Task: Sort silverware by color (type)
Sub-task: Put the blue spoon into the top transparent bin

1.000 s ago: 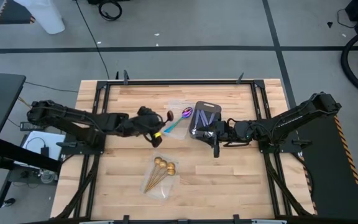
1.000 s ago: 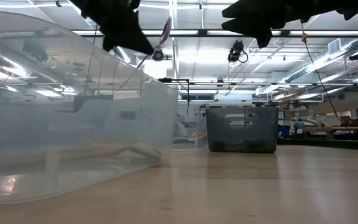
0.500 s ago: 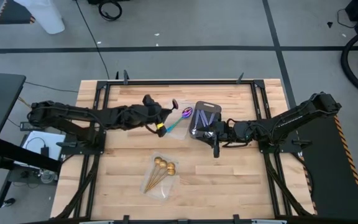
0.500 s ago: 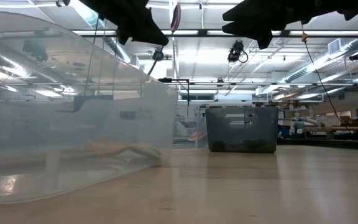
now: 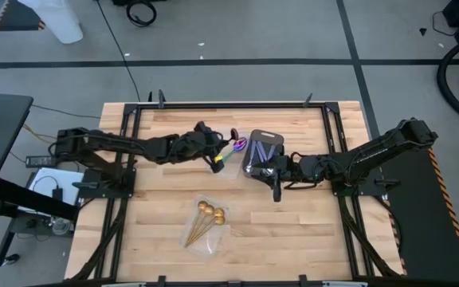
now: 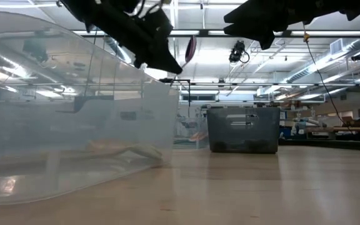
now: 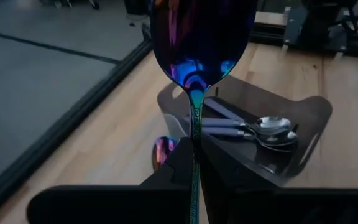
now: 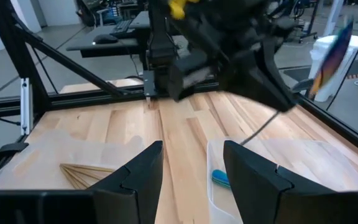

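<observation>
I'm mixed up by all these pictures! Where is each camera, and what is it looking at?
High view: above the table, looking straight down; both arms show, left gripper holding a purple-blue spoon.
Low view: at tabletop height, looking level across; arms overhead.
Left wrist view: on the left arm, looking past its shut fingers at the dark grey tray.
Right wrist view: on the right arm, looking past its open fingers across the table.
All four share the held spoon.

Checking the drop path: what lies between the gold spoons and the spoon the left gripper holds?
In the high view, bare wood separates the gold spoons from the held purple spoon.
</observation>
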### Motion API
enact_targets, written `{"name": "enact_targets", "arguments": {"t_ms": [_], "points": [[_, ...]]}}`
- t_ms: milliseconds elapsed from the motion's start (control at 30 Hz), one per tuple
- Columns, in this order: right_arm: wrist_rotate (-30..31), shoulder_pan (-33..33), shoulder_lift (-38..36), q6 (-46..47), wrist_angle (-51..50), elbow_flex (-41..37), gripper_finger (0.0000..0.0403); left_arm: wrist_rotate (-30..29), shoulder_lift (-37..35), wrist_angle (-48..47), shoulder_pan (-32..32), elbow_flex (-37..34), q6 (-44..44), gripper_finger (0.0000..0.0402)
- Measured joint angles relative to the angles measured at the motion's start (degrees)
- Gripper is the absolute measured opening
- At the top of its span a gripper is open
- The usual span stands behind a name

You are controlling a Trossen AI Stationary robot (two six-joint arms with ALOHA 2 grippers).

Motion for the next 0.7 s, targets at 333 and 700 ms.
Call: {"name": "enact_targets", "arguments": {"t_ms": [333,700], "points": [[0.0,-0.02,0.0,0.15,-0.37,-0.02,0.0179,10.15,6.53,-0.09,5.93,0.02,-9.33,0.002],[0.0,-0.02,0.0,0.11,-0.37,0.0,0.0179,17.54,12.66,-1.52,8.29,0.04,-16.32,0.002]]}}
